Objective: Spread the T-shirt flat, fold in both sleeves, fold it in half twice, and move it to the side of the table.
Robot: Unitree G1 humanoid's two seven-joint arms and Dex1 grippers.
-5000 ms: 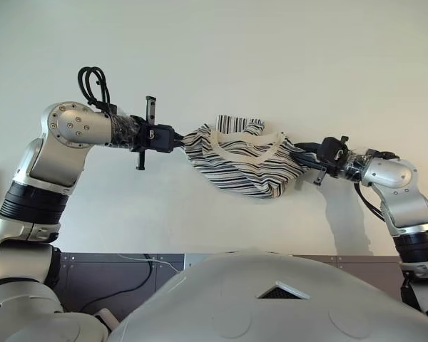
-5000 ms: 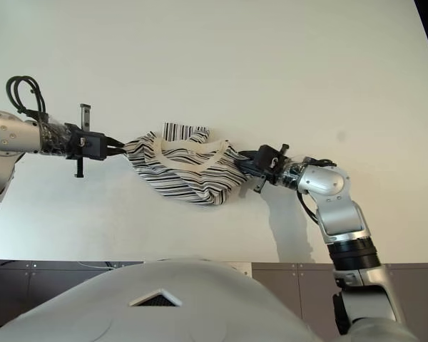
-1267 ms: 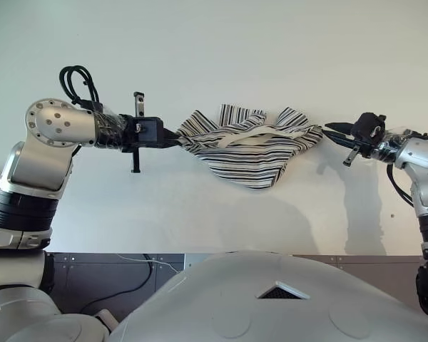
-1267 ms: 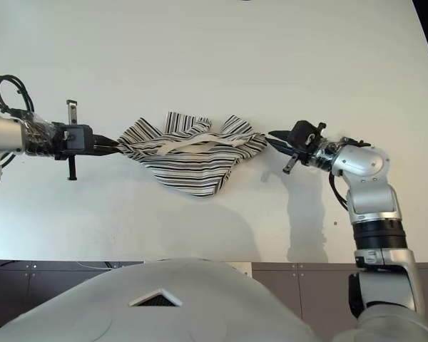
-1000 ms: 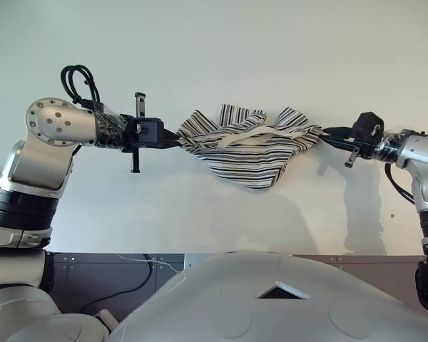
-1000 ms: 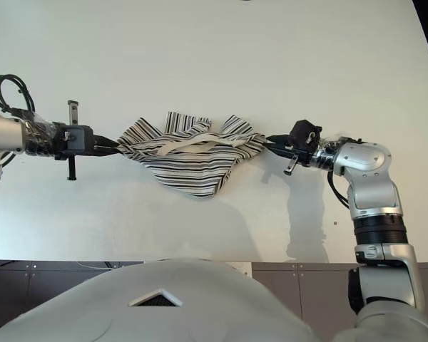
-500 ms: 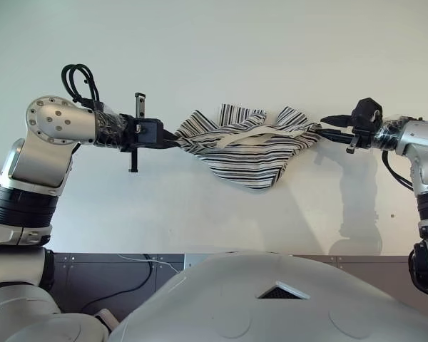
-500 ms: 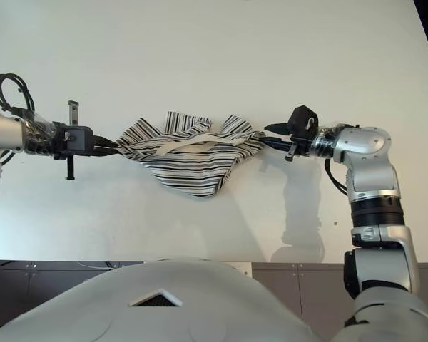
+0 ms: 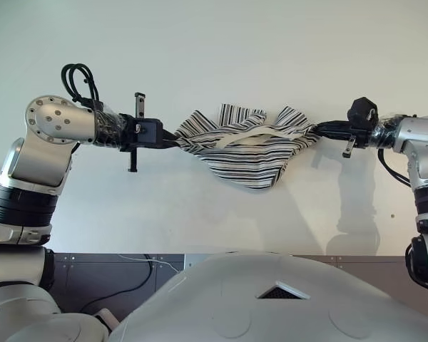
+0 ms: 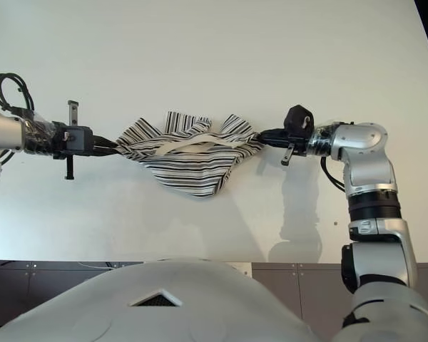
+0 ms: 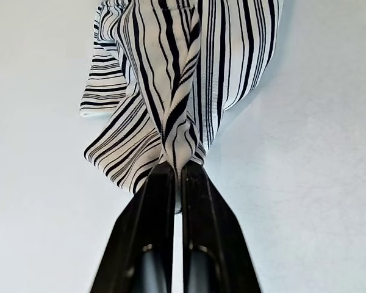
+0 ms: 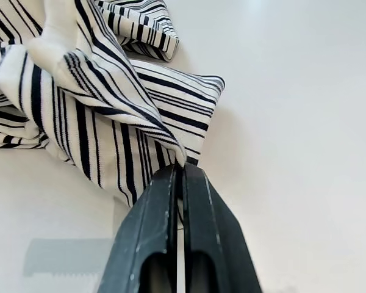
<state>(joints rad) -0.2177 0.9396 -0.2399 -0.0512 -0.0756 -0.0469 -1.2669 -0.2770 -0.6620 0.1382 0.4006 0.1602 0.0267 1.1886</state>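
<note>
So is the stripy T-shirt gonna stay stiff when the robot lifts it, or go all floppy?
Probably floppy: the T-shirt is crumpled in folds between the left gripper and right gripper, each shut on an edge. It looks like thin cloth, so likely light. It shouldn't roll, but might slip from such small pinches.

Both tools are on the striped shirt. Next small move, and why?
Probably draw the two tools slightly further apart. The left tool and right tool are each shut on opposite ends of the black-and-white striped fabric T-shirt, which is bunched and creased between them over the white table, not yet flat.
</note>
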